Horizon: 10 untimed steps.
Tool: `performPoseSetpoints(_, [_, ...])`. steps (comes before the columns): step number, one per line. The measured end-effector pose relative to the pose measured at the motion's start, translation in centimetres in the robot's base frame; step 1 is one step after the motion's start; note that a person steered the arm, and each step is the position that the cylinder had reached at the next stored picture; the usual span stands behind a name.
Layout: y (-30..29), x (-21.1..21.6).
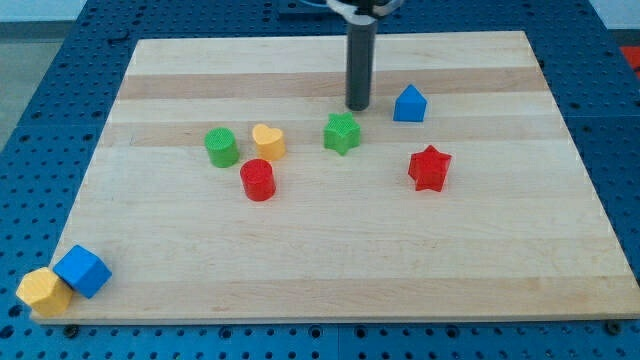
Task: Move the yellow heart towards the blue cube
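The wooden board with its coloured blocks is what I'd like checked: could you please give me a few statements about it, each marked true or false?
1. My tip stands just above the green star in the view. True.
2. The yellow heart touches the blue cube. False: they lie far apart, the cube at the board's bottom left corner.
3. The red cylinder lies just below the yellow heart. True.
4. The red star lies left of the green cylinder. False: it lies far to the right.
5. A yellow block sits against the blue cube. True.
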<state>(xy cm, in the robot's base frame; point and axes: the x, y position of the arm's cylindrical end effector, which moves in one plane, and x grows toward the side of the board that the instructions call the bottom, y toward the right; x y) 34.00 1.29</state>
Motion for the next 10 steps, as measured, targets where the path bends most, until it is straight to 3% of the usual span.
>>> performPoseSetpoints(1, [-3.9,0.4])
performPoseSetpoints(5, [-10.3,5.8])
performPoseSetpoints(10, [-12.4,11.1])
